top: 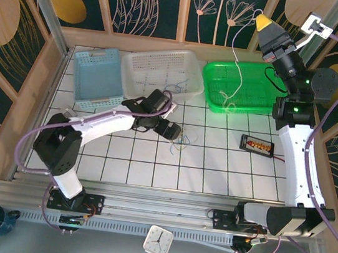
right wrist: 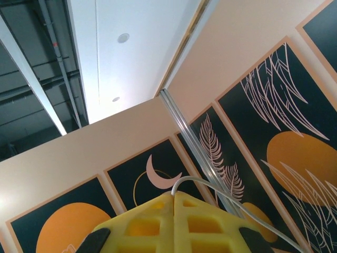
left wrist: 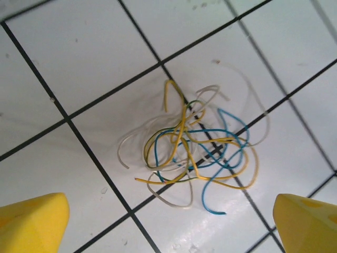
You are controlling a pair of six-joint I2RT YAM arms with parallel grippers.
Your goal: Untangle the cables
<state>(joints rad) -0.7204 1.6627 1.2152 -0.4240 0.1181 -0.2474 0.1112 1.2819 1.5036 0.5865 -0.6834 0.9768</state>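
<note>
1. Step: looks like mid-sort. One strand is out of the pile and the next pick is being lined up.
2. The clump of cables (left wrist: 192, 153) lies on the white tiles (left wrist: 79, 68), over a grid line and near the middle of the table. It sits directly under the left gripper (left wrist: 169, 224).
3. The left gripper's jaws are spread wide and hold nothing. Its yellow fingertips (left wrist: 31, 221) flank the clump from above without touching it.
4. The right gripper (top: 264, 21) is raised high at the back right with its jaws closed. It pinches a white wire (right wrist: 192, 179) that dangles down toward the green tray (top: 207, 75). I can't tell whether the low end rests in the tray.
5. Materials: the wires are very thin, with blue, yellow and whitish insulation. They are curly and springy-looking, looped through each other (messy knot, several loose ends). The tiles are glossy with dark grout. The finger pads are blunt yellow wedges, and the tray is a moulded plastic lattice.
6. Next move, my guess: lower the left gripper and close on a single strand. A free end is the easy target, and the blue tail (left wrist: 218, 212) sticks out at the clump's edge.
7. That needs a narrow, precise pinch, since the wide pads could scoop several loops at once.
8. Risk: a lift may drag the whole clump.
</note>
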